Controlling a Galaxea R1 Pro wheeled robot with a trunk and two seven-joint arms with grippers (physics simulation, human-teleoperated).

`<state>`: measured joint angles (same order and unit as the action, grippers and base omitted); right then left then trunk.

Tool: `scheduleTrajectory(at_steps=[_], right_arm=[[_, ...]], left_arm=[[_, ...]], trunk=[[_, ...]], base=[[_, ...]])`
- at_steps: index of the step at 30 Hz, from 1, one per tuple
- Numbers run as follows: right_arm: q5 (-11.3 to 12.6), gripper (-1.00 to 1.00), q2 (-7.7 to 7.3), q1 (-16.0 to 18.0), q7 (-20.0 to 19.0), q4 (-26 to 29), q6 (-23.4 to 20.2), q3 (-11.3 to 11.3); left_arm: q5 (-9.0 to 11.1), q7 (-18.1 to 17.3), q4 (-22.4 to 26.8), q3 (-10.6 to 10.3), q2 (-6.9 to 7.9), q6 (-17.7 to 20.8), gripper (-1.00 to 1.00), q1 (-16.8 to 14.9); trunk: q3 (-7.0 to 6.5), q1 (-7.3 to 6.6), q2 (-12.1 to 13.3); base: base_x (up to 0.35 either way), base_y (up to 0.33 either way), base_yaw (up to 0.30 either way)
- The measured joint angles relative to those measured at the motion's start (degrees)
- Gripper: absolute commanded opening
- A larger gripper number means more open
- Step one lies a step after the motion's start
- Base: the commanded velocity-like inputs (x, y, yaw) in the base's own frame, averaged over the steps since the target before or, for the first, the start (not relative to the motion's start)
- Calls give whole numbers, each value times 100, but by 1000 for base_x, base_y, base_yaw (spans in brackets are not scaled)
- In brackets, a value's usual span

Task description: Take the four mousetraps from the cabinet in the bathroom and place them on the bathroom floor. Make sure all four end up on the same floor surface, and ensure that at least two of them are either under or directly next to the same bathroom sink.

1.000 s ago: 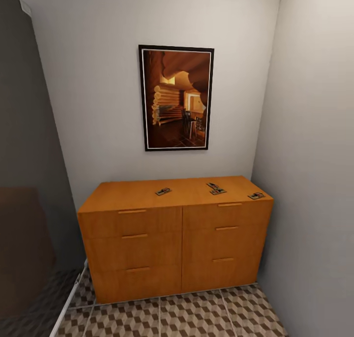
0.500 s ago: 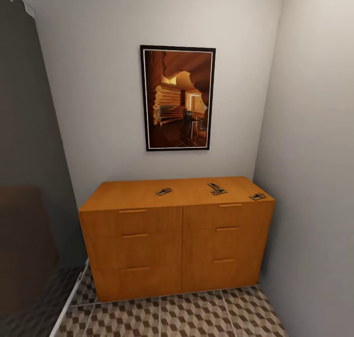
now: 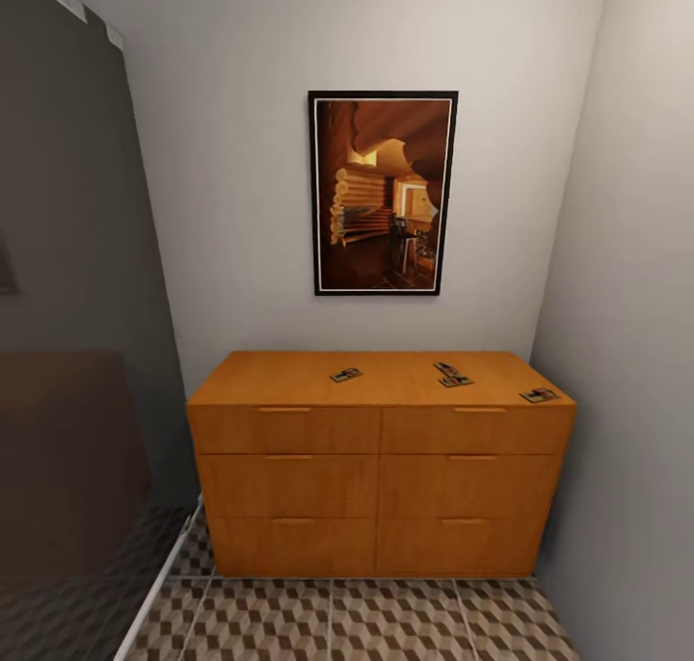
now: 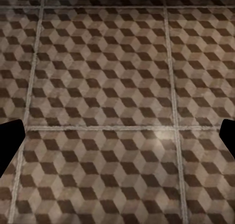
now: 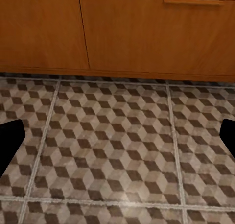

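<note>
The orange-brown cabinet (image 3: 376,488) stands against the back wall with all its drawers shut. On its top lie small dark mousetraps: one left of centre (image 3: 346,375), a touching pair right of centre (image 3: 450,375), and one at the right front corner (image 3: 540,395). The cube-patterned bathroom floor (image 3: 337,622) runs in front of it. My left gripper (image 4: 117,145) hangs open over bare floor tiles (image 4: 98,87), holding nothing. My right gripper (image 5: 117,140) is open too, above the floor (image 5: 112,150) close to the cabinet's lower drawers (image 5: 147,33).
A smoky dark glass shower panel (image 3: 77,353) closes off the left side, with a white sill (image 3: 159,584) at its foot. The right wall (image 3: 636,353) meets the cabinet's right end. A framed picture (image 3: 383,194) hangs above the cabinet.
The whole head view has shifted, so the cabinet now appears further right and more square-on: the camera moved. The mousetraps keep their places on the cabinet top.
</note>
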<state>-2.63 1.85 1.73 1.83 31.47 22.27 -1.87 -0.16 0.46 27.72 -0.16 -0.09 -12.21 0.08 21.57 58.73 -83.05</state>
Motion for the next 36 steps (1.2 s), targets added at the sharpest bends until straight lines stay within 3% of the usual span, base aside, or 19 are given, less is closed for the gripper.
scheduleTrajectory(at_steps=[36], right_arm=[[-7,100,0,0,0,-6,0,-8]], left_arm=[[0,1,-57,0,-7,0,100,0]], trunk=[[0,0,0]], base=[[0,-1,8]])
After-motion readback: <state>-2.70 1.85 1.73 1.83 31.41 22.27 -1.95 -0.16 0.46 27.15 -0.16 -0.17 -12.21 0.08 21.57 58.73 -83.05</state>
